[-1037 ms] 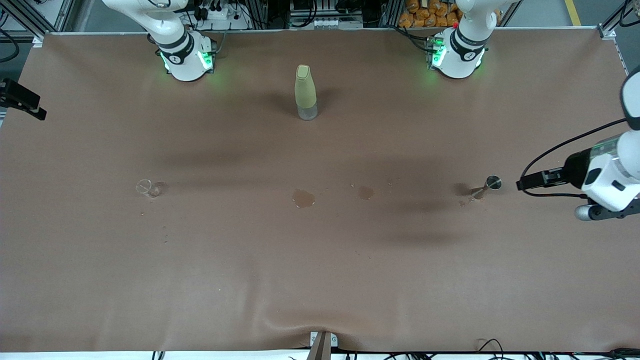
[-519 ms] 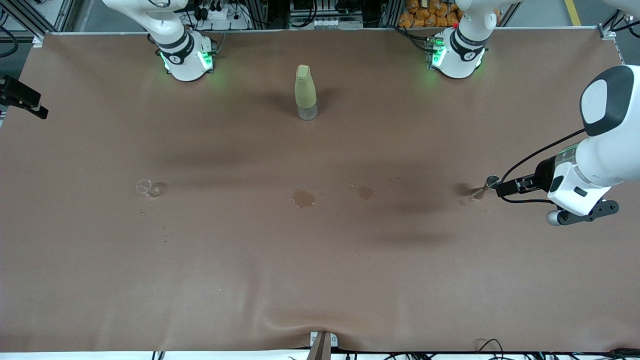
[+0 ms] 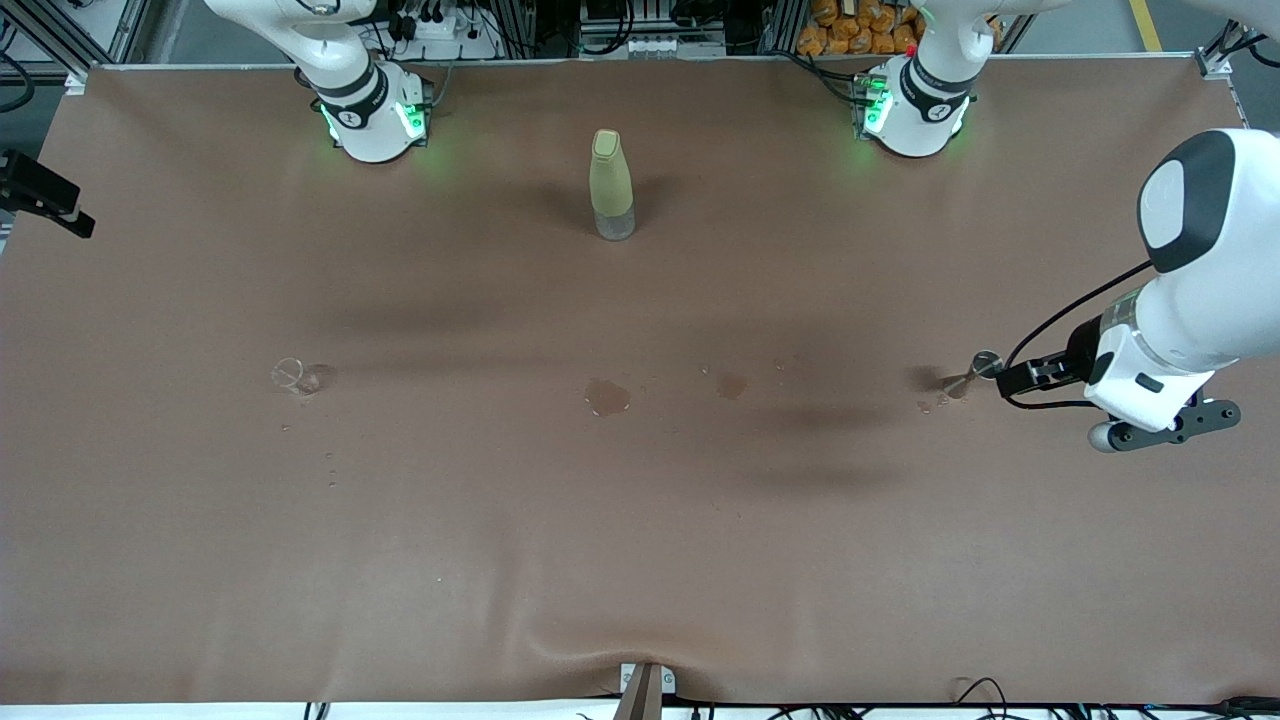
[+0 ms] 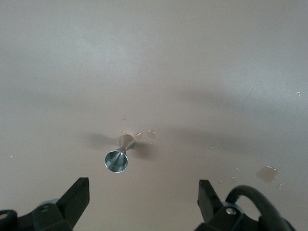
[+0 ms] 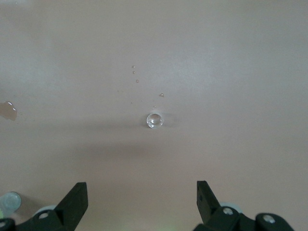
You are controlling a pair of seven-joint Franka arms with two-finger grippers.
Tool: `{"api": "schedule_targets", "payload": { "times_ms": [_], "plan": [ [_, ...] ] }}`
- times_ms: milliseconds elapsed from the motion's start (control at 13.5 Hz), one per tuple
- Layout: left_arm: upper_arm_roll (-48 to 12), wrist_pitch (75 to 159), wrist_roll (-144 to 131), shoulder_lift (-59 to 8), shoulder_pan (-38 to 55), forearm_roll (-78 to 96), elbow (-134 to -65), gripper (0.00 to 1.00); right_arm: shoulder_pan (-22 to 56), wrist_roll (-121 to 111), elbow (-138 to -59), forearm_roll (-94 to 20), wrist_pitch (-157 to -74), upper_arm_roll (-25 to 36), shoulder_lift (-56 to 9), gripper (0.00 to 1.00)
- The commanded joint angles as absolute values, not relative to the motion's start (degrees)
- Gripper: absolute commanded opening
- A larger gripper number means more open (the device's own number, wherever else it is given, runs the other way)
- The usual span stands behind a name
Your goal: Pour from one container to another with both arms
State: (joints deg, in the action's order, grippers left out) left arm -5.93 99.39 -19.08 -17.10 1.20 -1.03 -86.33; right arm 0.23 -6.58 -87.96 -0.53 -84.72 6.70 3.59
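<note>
My left tool point(image 3: 1010, 381) has moved closer to the little metal cup point(image 3: 984, 364), fingers apart. My right tool point(image 5: 139, 204) hangs over the small glass point(image 5: 154, 120), apart too.

Brown table cover point(image 3: 640, 560) with wet patches point(image 3: 607, 397), metal framing point(image 3: 60, 30) and cables point(image 3: 985, 690) around

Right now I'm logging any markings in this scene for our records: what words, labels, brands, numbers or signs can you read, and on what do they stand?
None can be read.
Bottle: plain yellow-green sleeve, no label showing.
Metal measuring cup, seen too in the left wrist view: no marking.
Small clear glass: no marking.
Arm bases: small dark marks on the collars, too small to read.
</note>
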Motion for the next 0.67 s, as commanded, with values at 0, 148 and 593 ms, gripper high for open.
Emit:
{"api": "schedule_targets", "payload": {
  "times_ms": [0, 148, 593],
  "plan": [
    [-1.08, 99.93, -17.14, -15.73, 3.07, 6.03, -87.28, 1.0, 0.7, -6.68, -87.89, -0.79, -84.73, 7.29, 4.04, 1.0],
    [2.28, 99.76, -11.98, -15.3, 5.18, 7.74, -87.62, 1.0, 0.18, -6.77, -88.07, -0.88, -84.64, 7.29, 3.87, 1.0],
    [-4.74, 101.06, -9.14, -13.8, 0.97, -1.32, -89.55, 1.0, -0.26, -6.68, -87.72, -1.41, -85.52, 6.94, 4.57, 1.0]
  ]
}}
